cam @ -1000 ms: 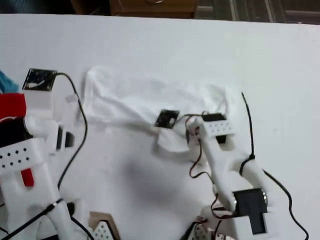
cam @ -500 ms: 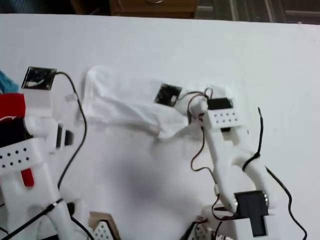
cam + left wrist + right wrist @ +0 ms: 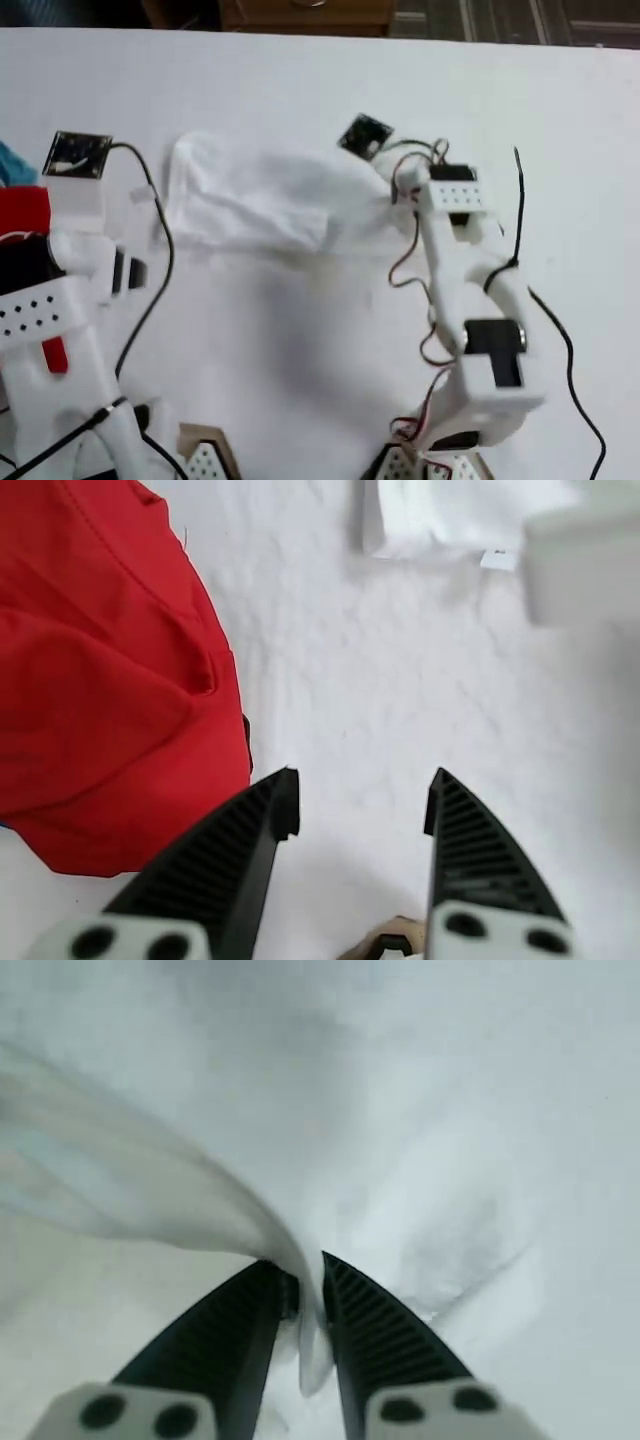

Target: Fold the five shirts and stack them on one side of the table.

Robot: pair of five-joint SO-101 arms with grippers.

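Note:
A white shirt lies partly folded across the middle of the white table. My right gripper is shut on an edge of the white shirt, which rises in a fold from between its fingers. In the high view the right arm stands over the shirt's right end. A red shirt lies bunched at the table's left edge, also seen in the high view as a red patch. My left gripper is open over bare table beside the red shirt, holding nothing.
A blue cloth peeks in at the far left edge. Black cables trail from the left arm over the table. A wooden cabinet stands beyond the far edge. Bare table surface stretches along the far side and right.
My right gripper has carried the white shirt's edge away from the front, up and to the right, folding the lower flap over the shirt. The left arm has stayed still.

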